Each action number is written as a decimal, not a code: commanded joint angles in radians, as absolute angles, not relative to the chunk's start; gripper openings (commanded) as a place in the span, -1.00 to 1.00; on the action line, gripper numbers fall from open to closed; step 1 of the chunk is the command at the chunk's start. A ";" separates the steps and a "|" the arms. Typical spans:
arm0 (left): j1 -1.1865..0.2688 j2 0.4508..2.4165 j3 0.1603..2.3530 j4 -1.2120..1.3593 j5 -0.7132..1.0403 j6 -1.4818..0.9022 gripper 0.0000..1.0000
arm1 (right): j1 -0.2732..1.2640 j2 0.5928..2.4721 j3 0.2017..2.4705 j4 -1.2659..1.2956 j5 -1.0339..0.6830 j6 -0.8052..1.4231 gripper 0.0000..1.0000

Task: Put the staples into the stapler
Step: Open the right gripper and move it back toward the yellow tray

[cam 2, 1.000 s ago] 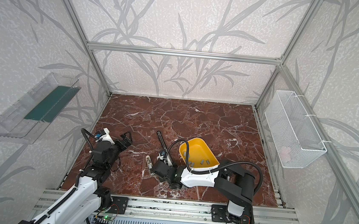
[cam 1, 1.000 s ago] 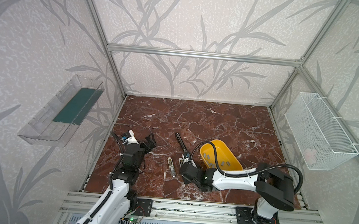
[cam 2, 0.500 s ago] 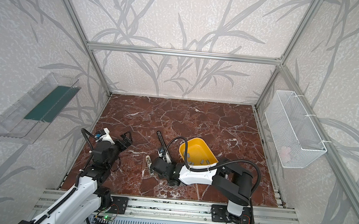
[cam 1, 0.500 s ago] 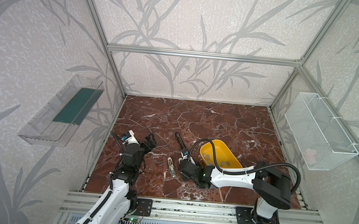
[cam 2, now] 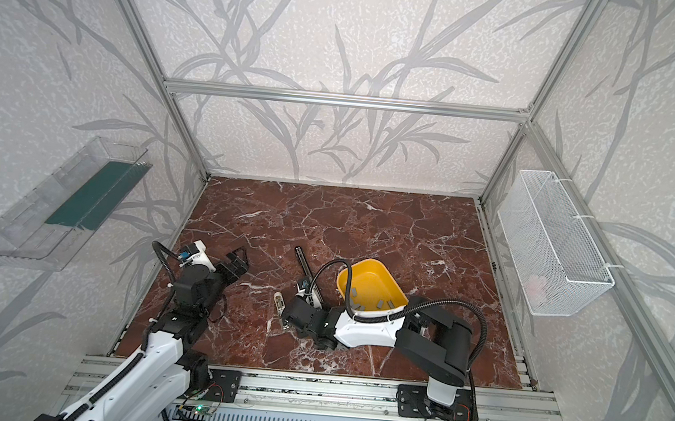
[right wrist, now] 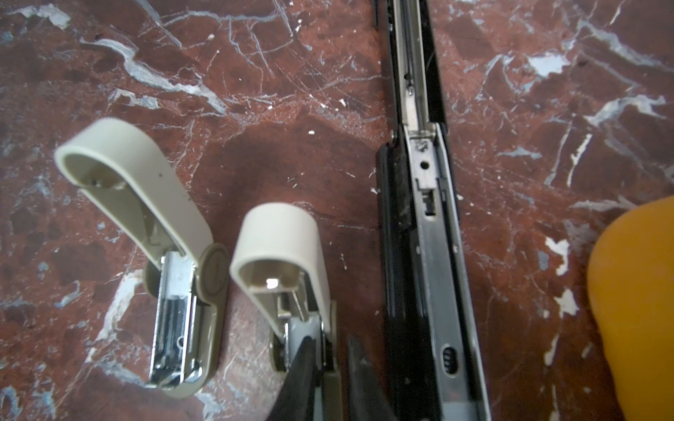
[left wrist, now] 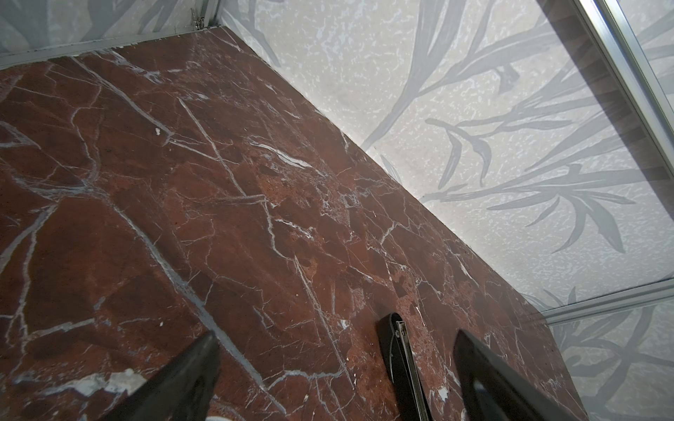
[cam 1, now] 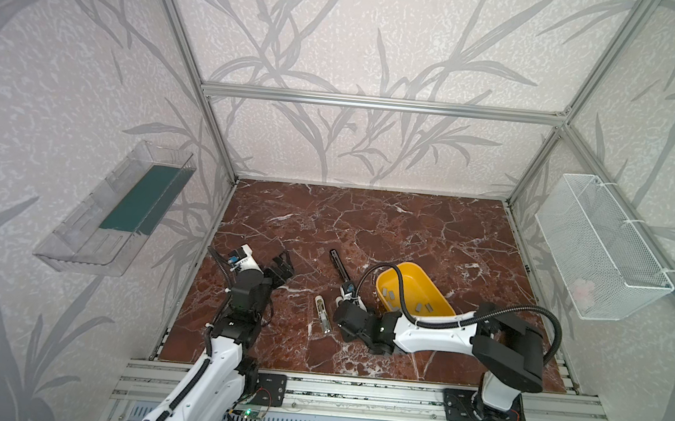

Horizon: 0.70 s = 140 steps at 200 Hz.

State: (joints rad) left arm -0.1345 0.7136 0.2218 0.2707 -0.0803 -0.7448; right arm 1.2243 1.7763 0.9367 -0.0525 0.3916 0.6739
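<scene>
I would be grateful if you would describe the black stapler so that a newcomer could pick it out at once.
On the red-brown marble table, find the yellow bin towards the front. In both top views, the stapler lies just left of it, opened out flat. It is long, slim and black with a silver channel, unlike the short cream staplers next to it.

Black stapler (cam 1: 338, 264); yellow tub (cam 1: 413, 282); 2 cream mini staplers (right wrist: 153, 197) (right wrist: 288, 233); red-brown, white-veined marble tabletop (cam 1: 368, 222); grey leaf-patterned walls (cam 1: 382, 57).
</scene>
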 commanded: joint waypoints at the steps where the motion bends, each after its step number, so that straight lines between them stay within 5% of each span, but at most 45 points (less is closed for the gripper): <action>1: -0.129 0.702 0.243 0.293 -0.086 -0.758 0.99 | 1.227 1.755 0.901 -0.123 0.384 0.706 -0.64; 79: -0.129 0.703 0.243 0.291 -0.089 -0.755 0.99 | 1.245 1.712 0.946 -0.165 0.435 0.651 -0.65; 140: -0.129 0.700 0.253 0.269 -0.074 -0.747 0.99 | 1.232 1.397 0.913 -0.201 0.570 0.488 -0.58</action>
State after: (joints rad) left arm -0.1345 0.7128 0.2218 0.2699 -0.0788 -0.7444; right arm 1.2377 1.5139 0.9253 -0.1616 0.4641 0.5758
